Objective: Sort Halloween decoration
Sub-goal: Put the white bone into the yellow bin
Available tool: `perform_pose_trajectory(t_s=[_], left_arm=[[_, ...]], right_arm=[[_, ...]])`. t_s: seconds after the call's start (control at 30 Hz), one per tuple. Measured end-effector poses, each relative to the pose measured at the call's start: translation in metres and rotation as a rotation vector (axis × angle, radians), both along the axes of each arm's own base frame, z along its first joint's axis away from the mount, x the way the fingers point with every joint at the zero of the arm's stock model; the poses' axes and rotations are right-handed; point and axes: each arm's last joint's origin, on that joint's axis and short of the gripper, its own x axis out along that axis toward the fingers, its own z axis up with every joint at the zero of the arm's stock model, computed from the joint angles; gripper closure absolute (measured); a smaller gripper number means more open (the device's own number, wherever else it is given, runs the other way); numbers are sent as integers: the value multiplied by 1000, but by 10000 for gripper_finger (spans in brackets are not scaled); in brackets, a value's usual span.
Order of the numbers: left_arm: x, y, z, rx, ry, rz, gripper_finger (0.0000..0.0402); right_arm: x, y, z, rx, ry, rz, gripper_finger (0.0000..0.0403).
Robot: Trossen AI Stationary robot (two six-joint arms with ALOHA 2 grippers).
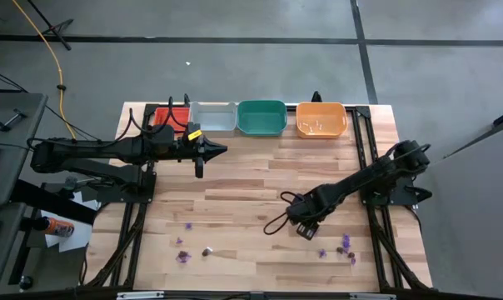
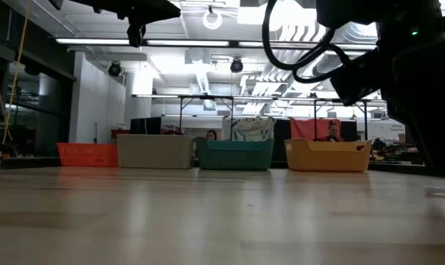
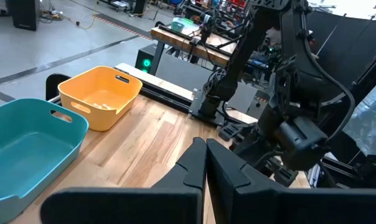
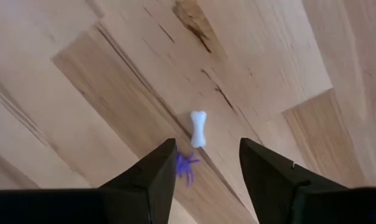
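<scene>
Right jaws (image 4: 206,171) hang open over a white bone (image 4: 198,129) and purple spider (image 4: 187,167) at lower centre; left jaws (image 3: 205,163) closed, empty.

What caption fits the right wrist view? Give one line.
Open right gripper poised above a white bone trinket and purple spider trinket on the wooden table.

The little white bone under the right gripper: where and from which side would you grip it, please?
Probably across the narrow shaft of the white bone, coming straight down. It lies flat, knobbed ends wider, between the open fingers of the right gripper. A purple spider sits beside one fingertip; avoid catching it.
</scene>
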Motion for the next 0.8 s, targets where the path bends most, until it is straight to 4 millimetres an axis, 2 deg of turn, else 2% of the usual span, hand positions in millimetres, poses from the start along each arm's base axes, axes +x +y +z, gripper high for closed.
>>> perform_pose_trajectory(t_s=[0.57, 0.67, 0.8], left_arm=[[0, 0, 0, -1, 0, 0, 401], [0, 0, 0, 0, 0, 0, 401], [0, 0, 0, 0, 0, 0, 401]], right_arm=[[7, 2, -25, -19, 67, -41, 236], [8, 2, -25, -18, 65, -51, 262], [8, 2, -25, -17, 65, -51, 324]])
